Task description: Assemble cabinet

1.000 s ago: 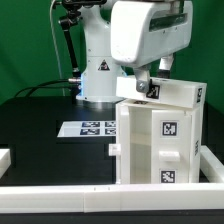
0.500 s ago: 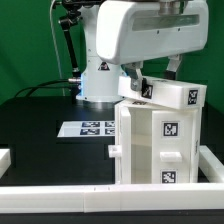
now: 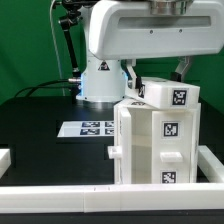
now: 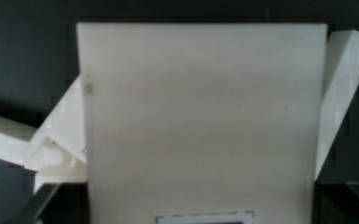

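The cabinet (image 3: 150,145) is a big white box with square tags, standing upright at the exterior view's front right. My gripper (image 3: 158,76) hangs just above it, shut on a white panel (image 3: 166,95) with tags. The panel lies slightly tilted across the cabinet's top edge; I cannot tell whether it rests on it. In the wrist view the panel (image 4: 194,110) fills most of the picture, with slanted white cabinet walls (image 4: 30,140) beside it. The fingertips show at either side of the panel.
The marker board (image 3: 92,128) lies flat on the black table behind the cabinet, toward the exterior view's left. A low white rail (image 3: 90,196) runs along the front, with short pieces at the left (image 3: 5,158) and right (image 3: 210,160). The robot base (image 3: 100,78) stands at the back.
The arm's hand has turned in place. The held panel has turned with it and lies more squarely over the cabinet's top.
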Robot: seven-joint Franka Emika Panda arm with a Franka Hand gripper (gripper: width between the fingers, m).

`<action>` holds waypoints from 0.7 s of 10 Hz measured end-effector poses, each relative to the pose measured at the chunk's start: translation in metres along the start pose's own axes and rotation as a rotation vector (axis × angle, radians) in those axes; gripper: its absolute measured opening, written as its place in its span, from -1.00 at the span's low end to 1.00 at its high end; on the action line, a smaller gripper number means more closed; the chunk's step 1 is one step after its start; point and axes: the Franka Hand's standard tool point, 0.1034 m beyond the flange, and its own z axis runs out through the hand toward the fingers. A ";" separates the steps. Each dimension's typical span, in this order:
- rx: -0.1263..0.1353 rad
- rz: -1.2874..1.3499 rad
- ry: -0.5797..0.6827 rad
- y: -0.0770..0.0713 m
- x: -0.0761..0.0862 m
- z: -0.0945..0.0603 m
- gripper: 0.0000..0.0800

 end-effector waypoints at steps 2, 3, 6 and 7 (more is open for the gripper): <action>0.031 0.198 0.019 -0.001 -0.001 0.003 0.42; 0.037 0.285 0.020 -0.002 0.000 0.003 0.42; 0.062 0.520 0.015 -0.007 0.001 0.002 0.42; 0.063 0.596 0.012 -0.009 0.001 0.002 0.42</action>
